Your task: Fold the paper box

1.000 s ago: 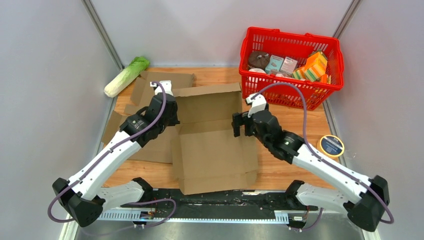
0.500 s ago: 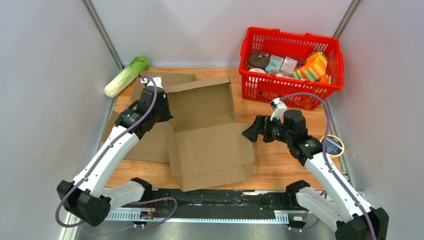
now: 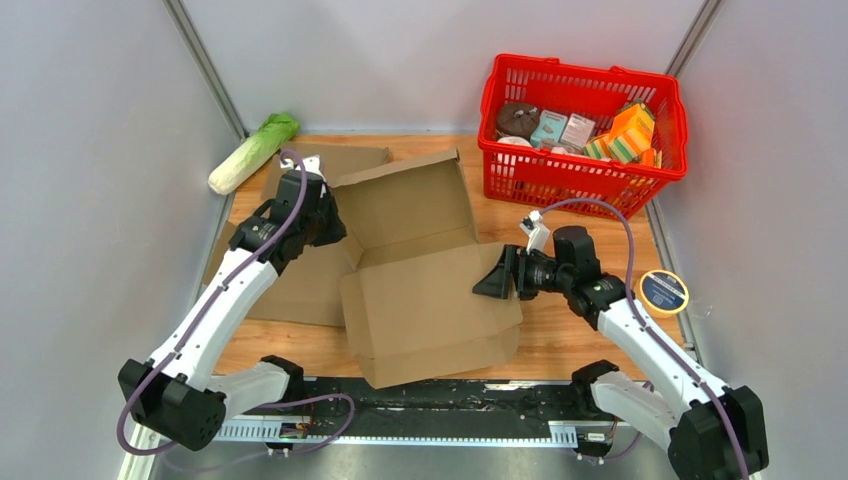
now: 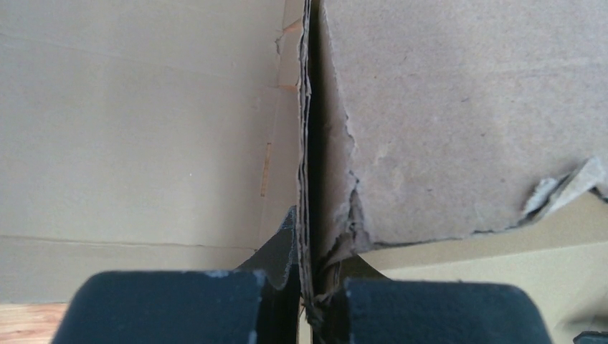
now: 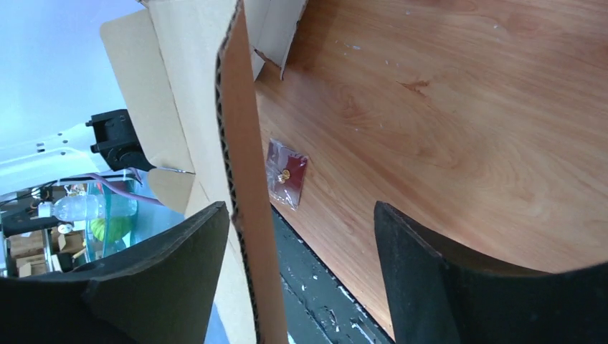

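**A:** Which step is in hand?

**B:** Raising the walls. The brown corrugated cardboard box (image 3: 430, 305) lies half-open at the middle of the wooden table (image 3: 548, 350). The left gripper (image 4: 308, 290) is pressed together on a torn panel edge (image 4: 307, 143) at the box's left rear. The right gripper (image 5: 301, 236) stands spread, straddling the right-hand flap (image 5: 240, 143) without clamping it.

**A:** Next move?

**B:** Probably: close the right fingers on that flap, then swing it upright towards the held panel.

**A:** Anything unclear?

**B:** From above, the wrist hides the left fingertips. The creases under the box cannot be made out.
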Tool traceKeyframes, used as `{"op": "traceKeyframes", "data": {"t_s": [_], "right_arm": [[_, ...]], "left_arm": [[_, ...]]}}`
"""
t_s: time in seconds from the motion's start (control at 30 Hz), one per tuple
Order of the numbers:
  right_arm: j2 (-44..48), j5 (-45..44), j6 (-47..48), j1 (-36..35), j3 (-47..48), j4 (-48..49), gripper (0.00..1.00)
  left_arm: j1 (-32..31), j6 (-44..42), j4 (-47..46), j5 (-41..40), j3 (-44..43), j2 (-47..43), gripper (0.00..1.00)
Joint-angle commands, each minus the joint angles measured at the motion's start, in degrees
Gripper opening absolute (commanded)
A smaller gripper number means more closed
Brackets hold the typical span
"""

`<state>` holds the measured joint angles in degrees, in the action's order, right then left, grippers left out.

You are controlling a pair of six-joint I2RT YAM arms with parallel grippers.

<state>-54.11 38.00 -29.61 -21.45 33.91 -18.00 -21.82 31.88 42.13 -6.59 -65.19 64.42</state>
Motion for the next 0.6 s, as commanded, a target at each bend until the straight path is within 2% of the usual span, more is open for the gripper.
{"op": "traceKeyframes", "data": {"t_s": [0.0, 0.07, 0.1, 0.27, 0.3, 0.37, 0.4, 0.5, 0.57], "right_arm": [[1.4, -0.2, -3.7, 0.0, 1.0, 1.3, 0.74], [1.5, -1.6, -4.7, 0.2, 2.0, -1.1, 0.69], [1.3, -1.5, -5.1, 0.0, 2.4, -1.6, 0.64], [-0.6, 1.7, -7.7, 0.0, 4.1, -2.1, 0.52], [-1.3, 2.2, -7.8, 0.0, 4.3, -2.4, 0.45], [-1.9, 2.9, -8.0, 0.0, 4.8, -2.8, 0.42], [-2.4, 3.3, -8.3, 0.0, 4.8, -2.8, 0.36], [-3.4, 4.5, -8.9, -0.1, 4.8, -2.6, 0.26], [-3.9, 5.4, -9.2, 0.0, 4.8, -2.7, 0.23]], "left_arm": [[0.7, 1.9, -2.8, 1.8, 0.7, 0.0, 0.00], [0.8, 1.8, -3.1, 1.5, 1.2, -0.1, 0.00], [0.8, 1.7, -3.4, 1.8, 1.4, 0.0, 0.00], [0.8, -0.7, -3.9, 3.1, 2.0, 0.1, 0.00], [0.8, -1.0, -3.9, 3.0, 2.2, -0.1, 0.00], [0.8, -1.8, -4.4, 2.9, 3.3, -0.7, 0.00], [0.8, -2.0, -4.5, 2.8, 3.6, -1.0, 0.01], [0.8, -2.8, -5.5, 3.5, 4.9, -1.6, 0.12], [0.8, -3.4, -5.9, 3.8, 5.8, -2.3, 0.20]]}}
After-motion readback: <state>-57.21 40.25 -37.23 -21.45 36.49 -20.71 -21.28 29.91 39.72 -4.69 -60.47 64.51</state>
